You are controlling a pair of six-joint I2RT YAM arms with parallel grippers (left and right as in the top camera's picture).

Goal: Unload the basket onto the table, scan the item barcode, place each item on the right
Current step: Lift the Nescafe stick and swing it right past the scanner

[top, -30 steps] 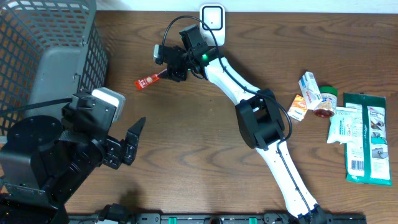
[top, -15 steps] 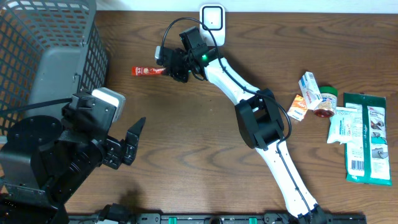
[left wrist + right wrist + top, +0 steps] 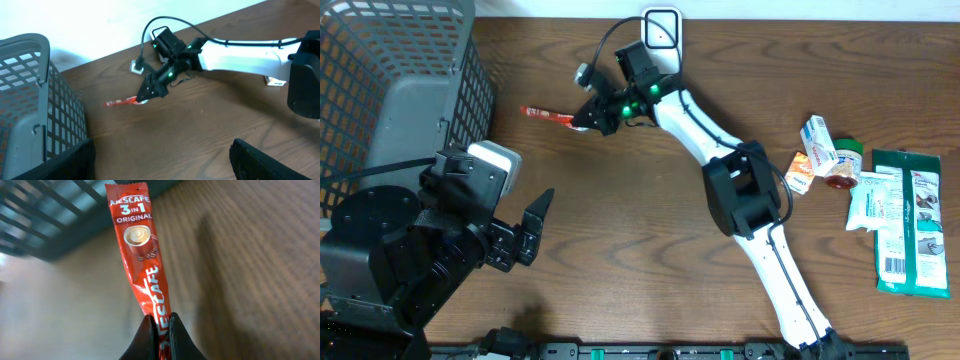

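1. Left tool (image 3: 164, 150): fingers spread wide and empty, above the wooden surface (image 3: 620, 250).
2. Right tool (image 3: 161, 325): fingers pressed together, pinching one end of the red coffee sachet (image 3: 136, 250), near the grey basket (image 3: 380, 60).
3. White square device (image 3: 661, 27), at the far edge.

Brown wooden surface (image 3: 620, 250): grey mesh basket (image 3: 470, 90), left; white square device (image 3: 661, 27), far edge; small cartons (image 3: 817, 140), white pouch (image 3: 870, 200), green packet (image 3: 910, 225), right.

White-shelled right arm (image 3: 692, 113), black joints (image 3: 745, 192), looping cable (image 3: 165, 18), perhaps green light (image 3: 623, 100).
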